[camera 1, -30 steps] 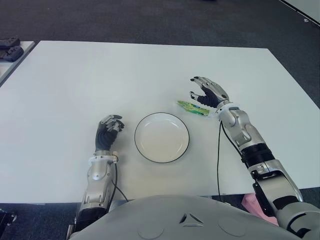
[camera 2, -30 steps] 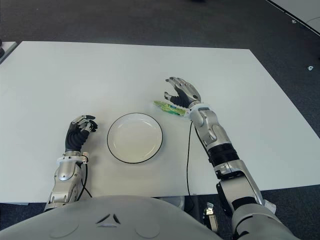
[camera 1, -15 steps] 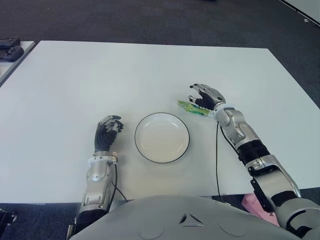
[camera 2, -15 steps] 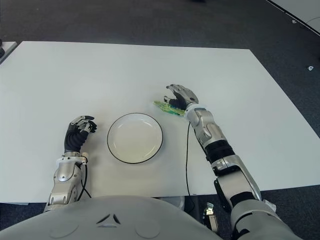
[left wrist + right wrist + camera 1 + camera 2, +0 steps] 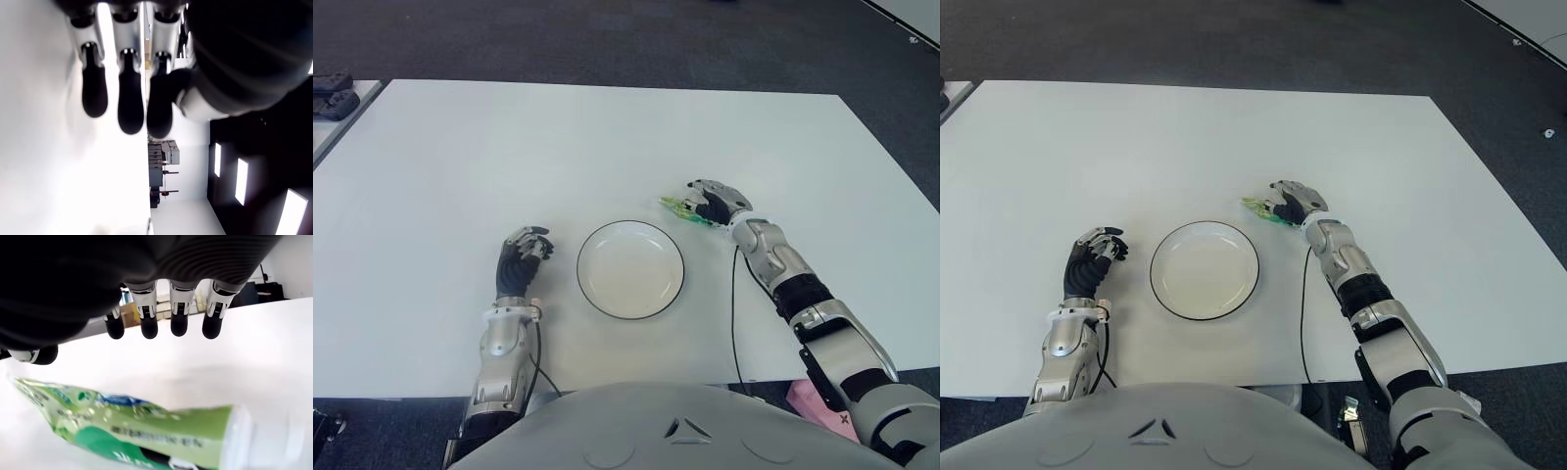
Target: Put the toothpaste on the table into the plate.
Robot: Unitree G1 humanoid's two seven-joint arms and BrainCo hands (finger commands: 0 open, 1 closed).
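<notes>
A green toothpaste tube (image 5: 679,207) lies flat on the white table (image 5: 607,137), just beyond the right rim of a white plate (image 5: 630,268) with a dark edge. My right hand (image 5: 709,201) hovers low over the tube's near end, fingers (image 5: 179,313) extended above it and not closed on it. In the right wrist view the toothpaste tube (image 5: 146,428) lies beneath the palm with its white cap end in sight. My left hand (image 5: 522,257) shows left of the plate, fingers curled and holding nothing.
A dark object (image 5: 333,98) sits on a separate surface at the far left. A black cable (image 5: 736,304) runs along my right forearm. Dark carpet surrounds the table.
My right hand has dropped and moved nearer over the toothpaste, its fingers still spread. The tube, the plate and my left hand have not moved.
</notes>
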